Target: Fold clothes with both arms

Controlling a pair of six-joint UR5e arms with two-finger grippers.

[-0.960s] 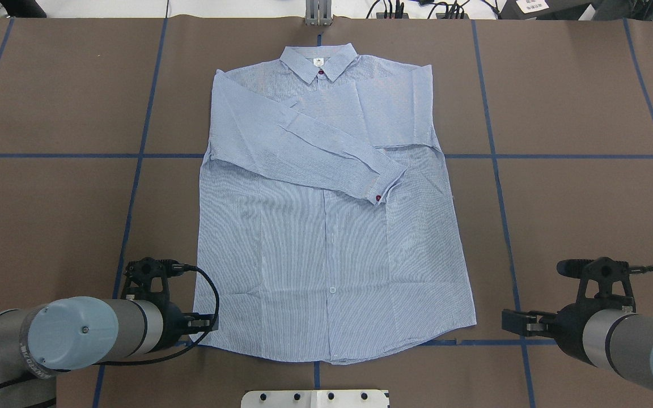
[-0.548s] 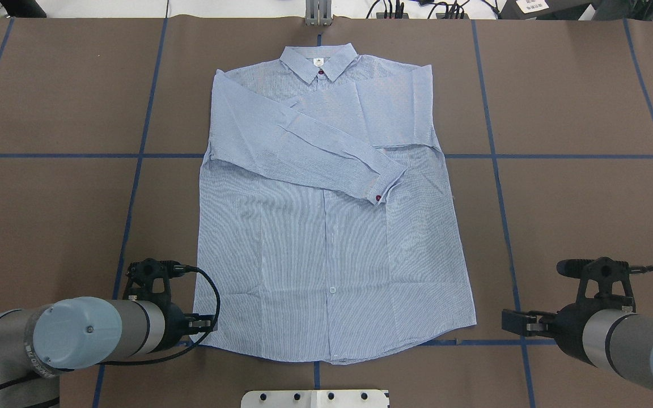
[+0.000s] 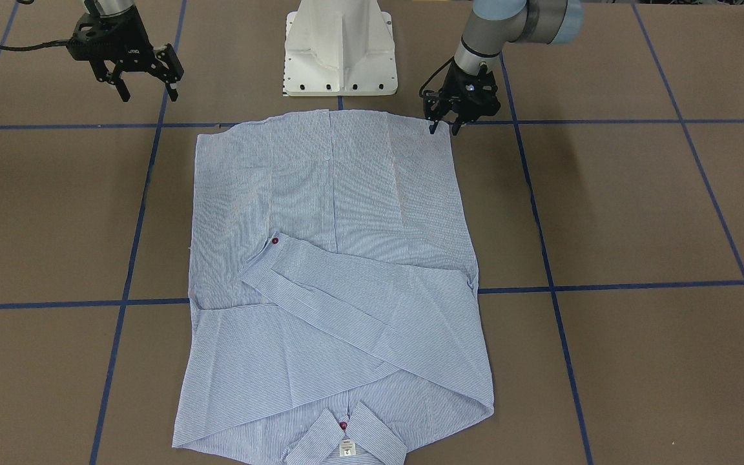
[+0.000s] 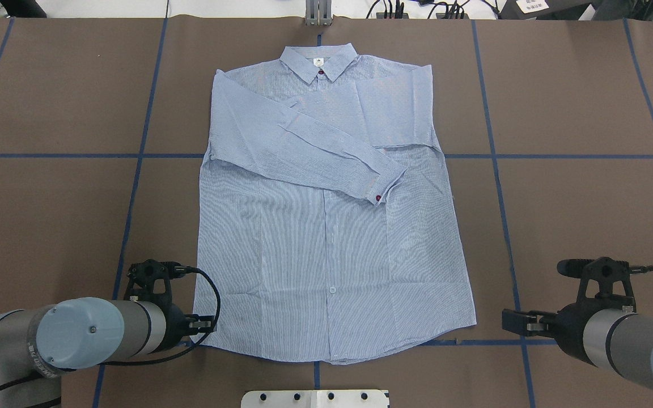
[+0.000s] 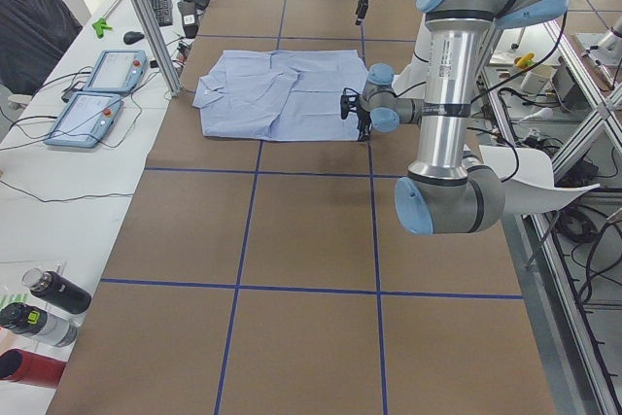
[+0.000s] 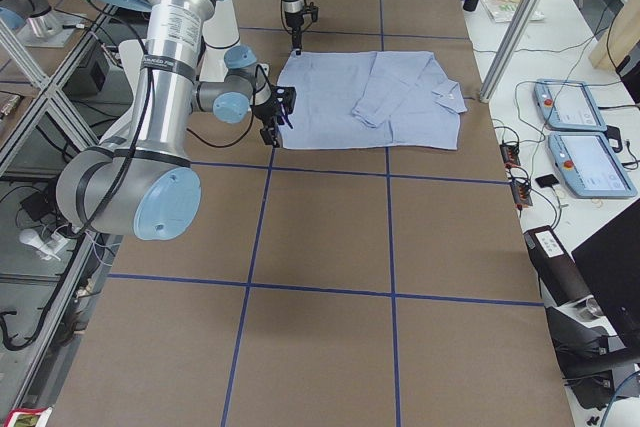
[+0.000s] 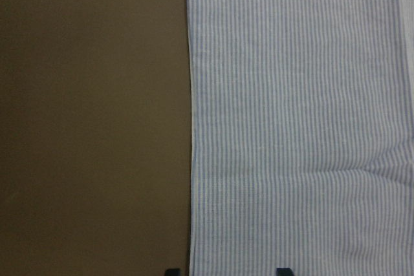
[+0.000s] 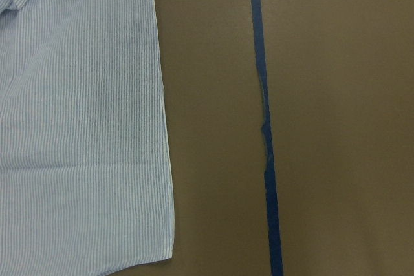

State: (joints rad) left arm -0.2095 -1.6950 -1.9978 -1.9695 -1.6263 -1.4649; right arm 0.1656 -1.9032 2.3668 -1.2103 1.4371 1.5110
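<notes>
Brown taped table [image 4: 49, 215], shirt [image 4: 326, 243] flat at centre, sleeves [image 4: 304, 147] already crossed over the chest. Now the left pincer [image 3: 444, 128] straddles one hem corner, spread, not gripping; the right pincer [image 3: 149, 95] hangs wide beside the other. Body folds remain.

shirt [image 4: 326, 238]: thin, lightly creased cloth; table cover [image 4: 587, 85]: smooth, matt brown.
</notes>
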